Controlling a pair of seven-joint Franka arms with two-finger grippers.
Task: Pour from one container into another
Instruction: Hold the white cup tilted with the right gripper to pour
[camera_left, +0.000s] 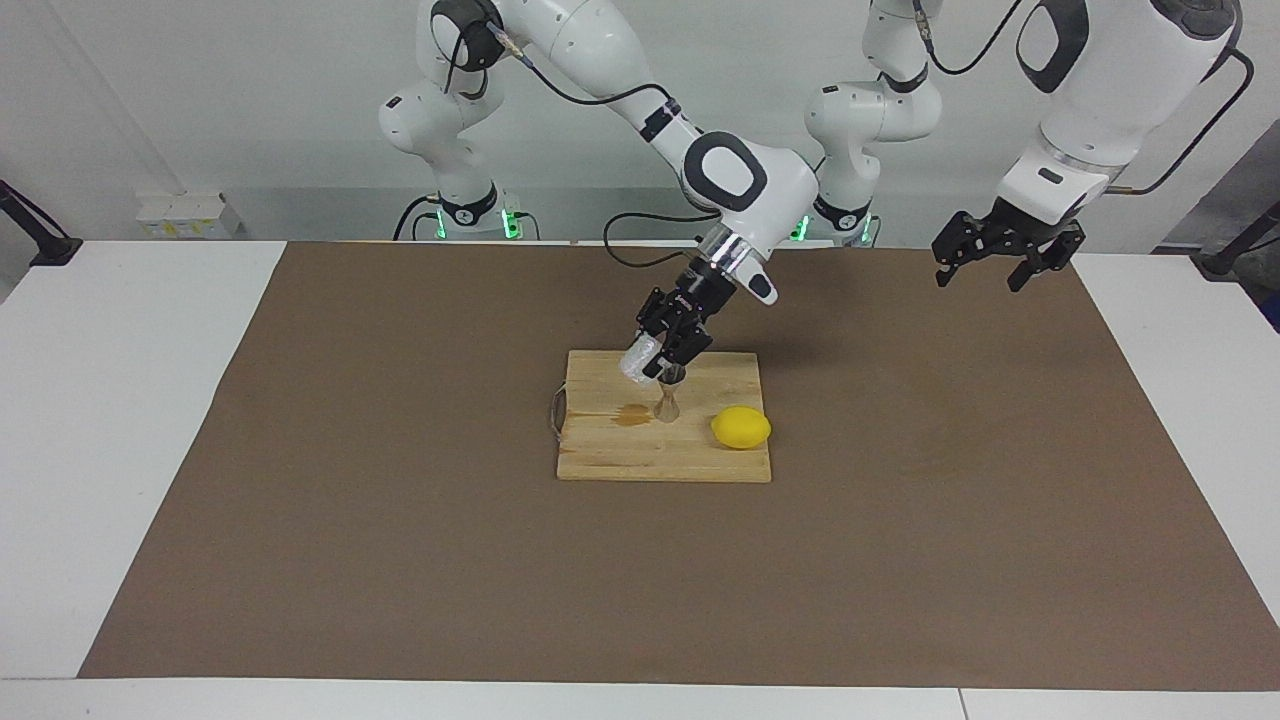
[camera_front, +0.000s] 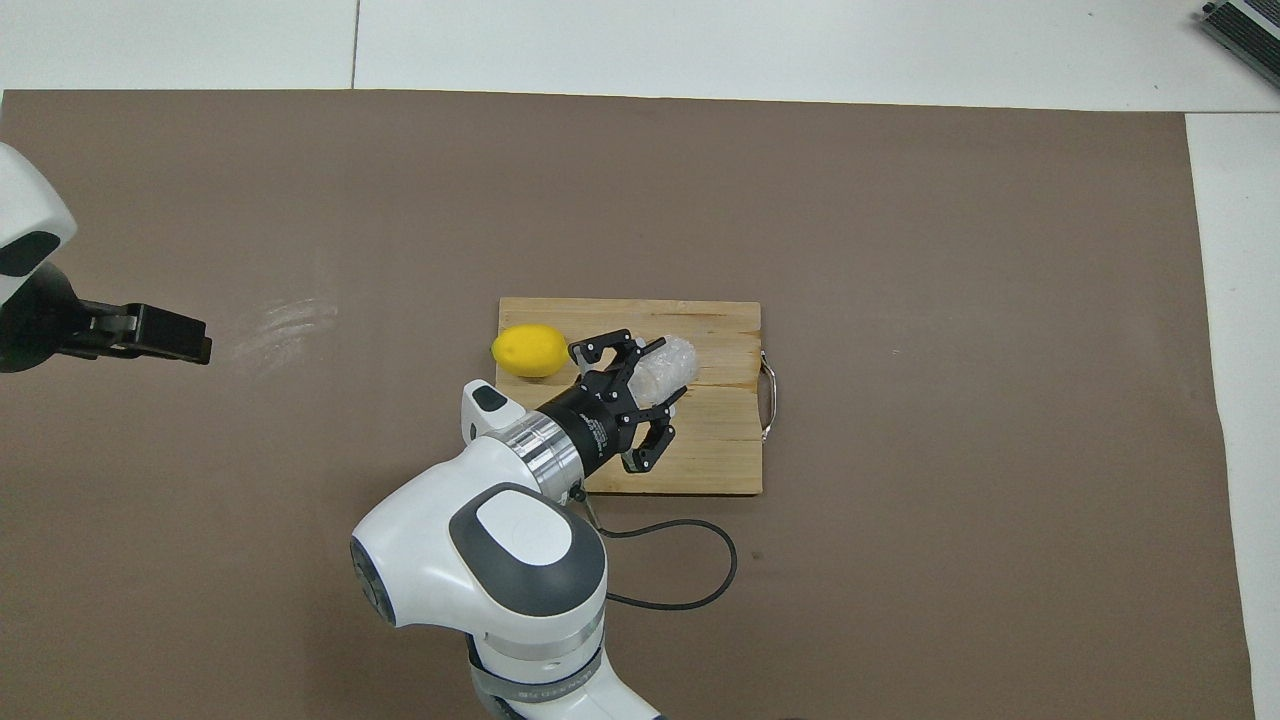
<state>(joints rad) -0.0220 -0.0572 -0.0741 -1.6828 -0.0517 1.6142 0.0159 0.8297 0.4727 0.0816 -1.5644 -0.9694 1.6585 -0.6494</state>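
Pouring well means keeping the glass cup (camera_left: 639, 360), gripped tilted in the right pincer (camera_left: 664, 356), with its lip right over the jigger (camera_left: 668, 402) on the cutting board (camera_left: 610, 455). Left pincer (camera_left: 983, 262) waits open, away from the board.

white table (camera_left: 120, 420) under a brown mat (camera_left: 400, 560) — pale wall (camera_left: 200, 90).

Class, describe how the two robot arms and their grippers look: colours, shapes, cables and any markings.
Both arms are glossy white with rounded, bulbous segments and dark grey oval joint caps. Each wrist carries a black two-finger gripper with open linkage frames: the right gripper, joined by a silver metal ring, and the left gripper. Thin black cables loop along the arms. Green lights glow at the bases.
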